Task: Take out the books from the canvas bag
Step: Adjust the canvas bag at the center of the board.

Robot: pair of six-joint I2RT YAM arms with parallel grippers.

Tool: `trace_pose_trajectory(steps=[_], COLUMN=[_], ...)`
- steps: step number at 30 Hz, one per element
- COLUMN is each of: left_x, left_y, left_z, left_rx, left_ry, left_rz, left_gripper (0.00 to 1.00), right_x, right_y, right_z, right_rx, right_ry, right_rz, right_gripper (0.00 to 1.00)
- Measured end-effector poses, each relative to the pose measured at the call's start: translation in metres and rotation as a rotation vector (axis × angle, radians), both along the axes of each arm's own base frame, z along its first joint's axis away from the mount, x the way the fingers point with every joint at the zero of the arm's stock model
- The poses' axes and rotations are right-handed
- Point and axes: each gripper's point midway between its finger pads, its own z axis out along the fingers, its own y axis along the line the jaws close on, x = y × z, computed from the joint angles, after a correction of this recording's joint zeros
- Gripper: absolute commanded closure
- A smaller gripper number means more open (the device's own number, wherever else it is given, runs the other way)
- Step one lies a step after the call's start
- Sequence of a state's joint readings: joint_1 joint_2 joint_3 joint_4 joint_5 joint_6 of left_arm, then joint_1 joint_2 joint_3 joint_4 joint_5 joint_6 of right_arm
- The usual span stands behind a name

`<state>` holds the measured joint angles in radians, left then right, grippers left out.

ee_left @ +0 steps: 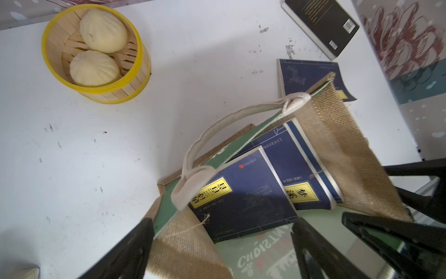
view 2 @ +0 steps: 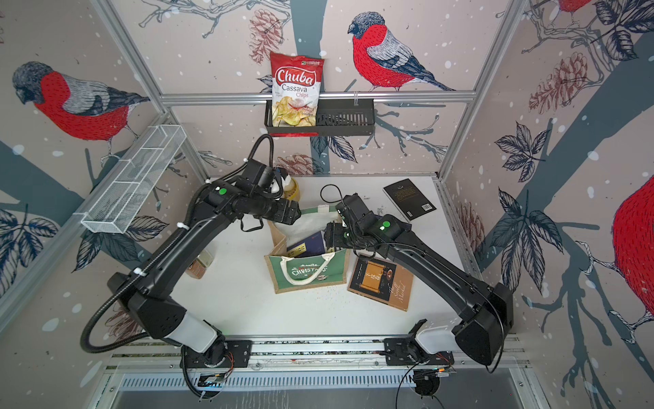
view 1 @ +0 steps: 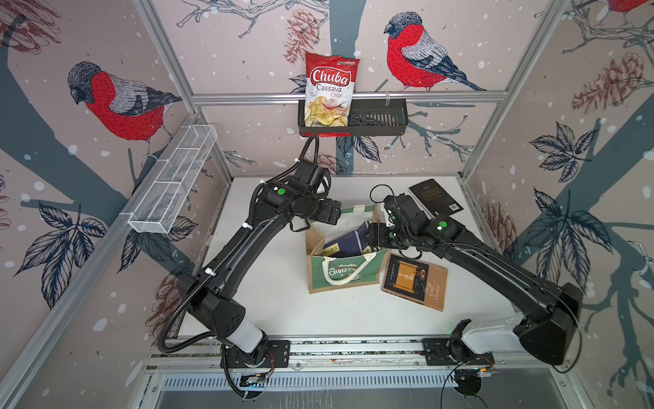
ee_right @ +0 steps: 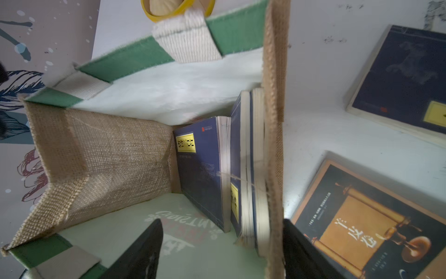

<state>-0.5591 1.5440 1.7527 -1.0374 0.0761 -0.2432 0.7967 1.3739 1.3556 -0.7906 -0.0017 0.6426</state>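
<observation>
The bag [ee_right: 108, 157] was coarse, rough-woven jute with matt green cloth panels [ee_right: 125, 60], ribbed white woven handles [ee_left: 193, 183] and a smooth white lining [ee_right: 169, 91]. The books [ee_left: 241, 205] had smooth paper covers. At upper left, the steamer [ee_left: 108, 94] was slatted wood, yellow-rimmed; the table [ee_left: 72, 169] smooth, scuffed white.

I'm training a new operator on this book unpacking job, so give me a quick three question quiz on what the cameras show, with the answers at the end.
1. True or false: the chips bag lies on the table.
2. Which book lies nearest the arms' bases? A) the black book with a barcode B) the brown book with an orange scroll C) the navy book on the table
3. How many books lie on the table, outside the canvas bag?

Key
1. False: it stands in the black basket on the back wall.
2. B
3. Three
</observation>
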Motion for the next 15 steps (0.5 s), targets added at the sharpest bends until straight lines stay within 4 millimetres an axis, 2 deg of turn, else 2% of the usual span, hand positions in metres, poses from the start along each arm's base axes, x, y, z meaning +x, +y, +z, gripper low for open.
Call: trace_pose_trajectory(steps=[4, 6, 10, 13, 15], left_x=[-0.017, -0.029, -0.049, -0.059, -0.065], left_y=[0.009, 0.012, 0.013, 0.010, 0.007], left_z=[0.006, -0.002, -0.032, -0.049, -0.057], left_rx=[-0.040, -0.053, -0.060, -0.069, -0.076], left_ry=[0.026, 0.076, 0.193, 0.263, 0.299], left_rz=[0.045, 0.059, 0.066, 0.054, 0.042], left_gripper=[0.11, 0.11, 0.15, 0.20, 0.26], right_x=[0.011, 0.016, 0.026, 0.035, 0.037], right_y=[-0.005, -0.006, -0.003, 0.011, 0.031], right_z=[0.023, 0.035, 0.057, 0.072, 0.077], right_rx=[-0.035, -0.063, -0.096, -0.095, -0.076], right_ry=[-0.033, -0.050, -0.073, -0.089, -0.087], right_rz=[-0.021, -0.020, -0.018, 0.012, 0.066], right_gripper=[0.23, 0.22, 0.23, 0.27, 0.31])
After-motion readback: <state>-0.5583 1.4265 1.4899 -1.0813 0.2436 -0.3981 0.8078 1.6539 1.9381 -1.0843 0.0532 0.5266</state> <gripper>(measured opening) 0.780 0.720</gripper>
